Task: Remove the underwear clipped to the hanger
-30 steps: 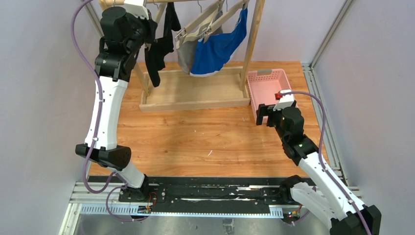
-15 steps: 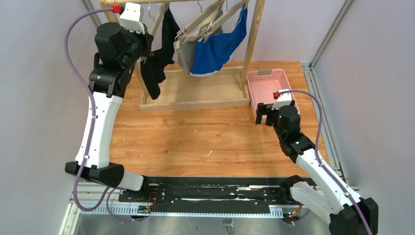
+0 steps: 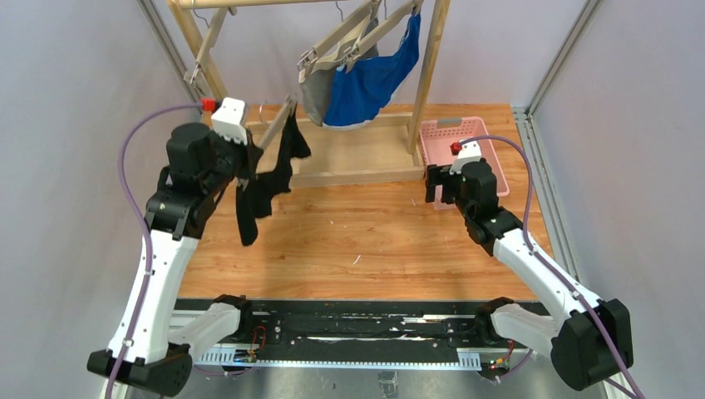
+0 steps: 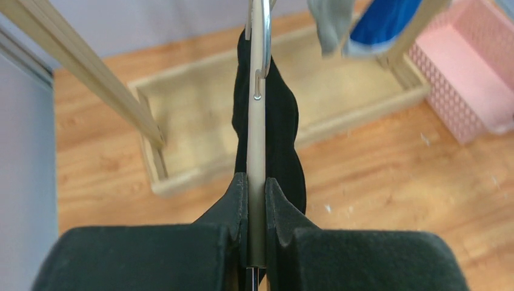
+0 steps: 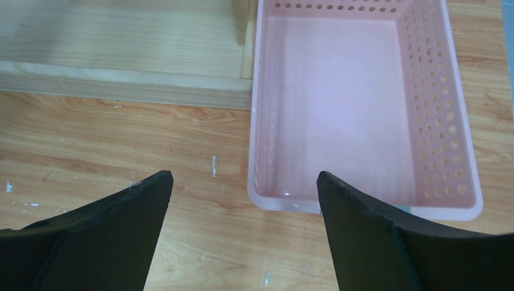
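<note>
My left gripper [image 3: 249,158] is shut on a wooden hanger [image 3: 274,126] and holds it off the rack, above the table. The black underwear [image 3: 264,184] hangs clipped from it. In the left wrist view the hanger bar [image 4: 257,139] runs between my fingers [image 4: 237,200], with the black underwear [image 4: 280,130] draped on both sides. The grey underwear [image 3: 313,93] and the blue underwear [image 3: 370,83] hang clipped to hangers on the rack. My right gripper [image 5: 242,182] is open and empty, well above the table by the near corner of the pink basket [image 5: 456,121].
The wooden rack [image 3: 432,58] stands on a tray base [image 3: 332,176] at the back of the table. The pink basket [image 3: 432,143] sits to the right of it. An empty hanger [image 3: 204,51] hangs at the rack's left end.
My left arm has lifted the hanger with the black underwear off the rail and brought it down and toward me. My right gripper has moved a little forward toward the basket.
</note>
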